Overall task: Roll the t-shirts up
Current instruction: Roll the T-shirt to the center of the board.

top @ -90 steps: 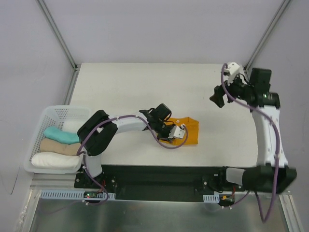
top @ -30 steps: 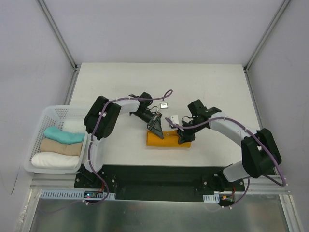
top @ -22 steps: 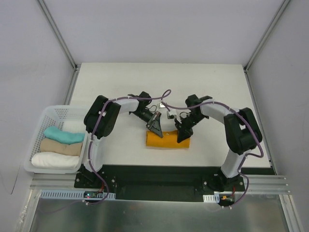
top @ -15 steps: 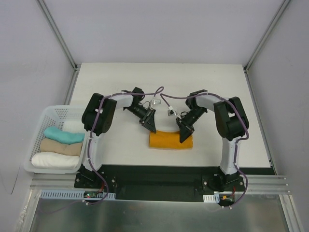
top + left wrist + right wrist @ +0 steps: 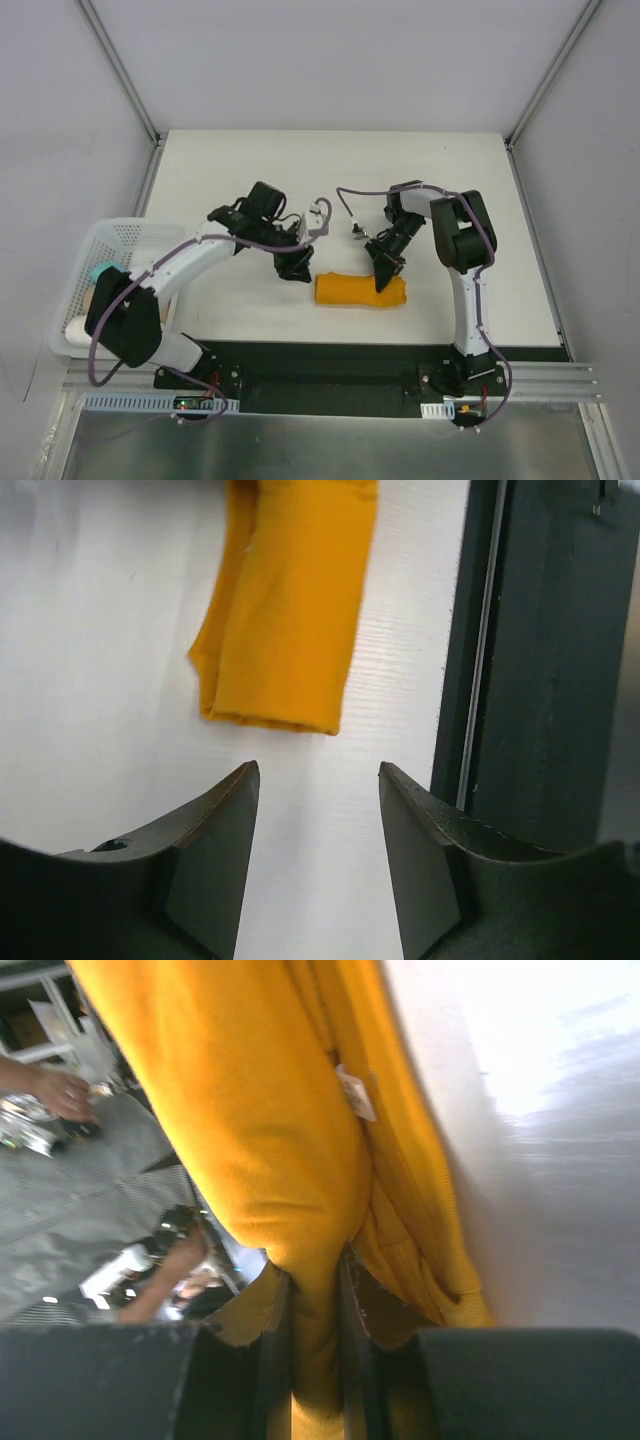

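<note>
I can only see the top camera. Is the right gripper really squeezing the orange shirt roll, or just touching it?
Observer: Squeezing. In the right wrist view the right gripper is shut, with a fold of the orange t-shirt pinched between its fingers.
Operator: And the left one? It looks close to the roll.
Observer: The left gripper is open and empty; the left wrist view shows bare table between its fingertips and the roll's end.
Operator: Is anything poking out?
Observer: A small white label shows in a crease near the pinched end.
</note>
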`<state>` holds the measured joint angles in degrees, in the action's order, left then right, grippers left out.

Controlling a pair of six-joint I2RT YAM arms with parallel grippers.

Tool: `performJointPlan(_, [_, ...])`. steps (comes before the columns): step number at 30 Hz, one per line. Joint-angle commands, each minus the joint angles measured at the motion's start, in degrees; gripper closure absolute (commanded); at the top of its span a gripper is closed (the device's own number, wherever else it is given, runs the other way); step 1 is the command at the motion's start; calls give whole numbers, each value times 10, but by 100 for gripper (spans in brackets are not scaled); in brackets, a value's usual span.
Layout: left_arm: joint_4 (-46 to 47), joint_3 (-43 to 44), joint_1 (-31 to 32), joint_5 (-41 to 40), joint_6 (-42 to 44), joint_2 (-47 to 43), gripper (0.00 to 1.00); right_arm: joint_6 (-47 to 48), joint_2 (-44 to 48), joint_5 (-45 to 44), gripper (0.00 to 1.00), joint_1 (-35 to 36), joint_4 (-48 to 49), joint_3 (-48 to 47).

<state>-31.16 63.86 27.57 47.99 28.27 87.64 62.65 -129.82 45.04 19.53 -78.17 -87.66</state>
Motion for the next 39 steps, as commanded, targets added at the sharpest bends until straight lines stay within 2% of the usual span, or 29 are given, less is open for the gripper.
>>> performJointPlan(1, [93, -83, 84, -112, 111, -88, 48, -81, -26, -49, 99, -5, 33, -15])
performJointPlan(5, [163, -116, 184, -171, 148, -92, 48, -87, -26, -48, 99, -8, 37, -13])
performJointPlan(8, [239, -142, 217, -208, 165, -79, 47, -84, -26, -47, 99, -8, 36, -12])
performJointPlan(11, [259, -140, 229, -215, 181, -55, 46, -84, -29, -47, 99, -7, 34, -16])
performJointPlan(12, [261, -138, 235, -214, 186, -48, 40, -85, -29, -47, 99, -8, 34, -16])
performJointPlan(13, [263, -139, 238, -214, 190, -43, 39, -84, -28, -47, 99, -8, 34, -16])
performJointPlan(28, [276, -137, 276, -242, 215, 85, 39, -69, -44, -37, 99, -12, 9, -32])
performJointPlan(30, [273, -139, 281, -249, 223, 95, 39, -73, -42, -30, 97, -15, 14, -30])
performJointPlan(32, [262, -145, 291, -248, 233, 105, 40, -89, -30, -26, 89, -22, 34, -17])
performJointPlan(34, [241, -142, 296, -259, 241, 125, 48, -118, -7, -28, 57, -28, 68, -5])
performJointPlan(35, [215, -133, 297, -262, 238, 133, 53, -115, 33, -22, 35, -31, 71, -8])
performJointPlan(36, [206, -131, 297, -264, 235, 137, 61, -115, 54, -10, 22, -36, 76, -15])
performJointPlan(37, [199, -131, 298, -263, 235, 145, 64, -124, 81, -2, 13, -51, 89, -22])
performJointPlan(38, [182, -129, 297, -261, 236, 148, 67, -127, 99, 3, 1, -60, 91, -50])
performJointPlan(39, [178, -129, 298, -255, 243, 151, 69, -127, 133, 2, 4, -65, 88, -65])
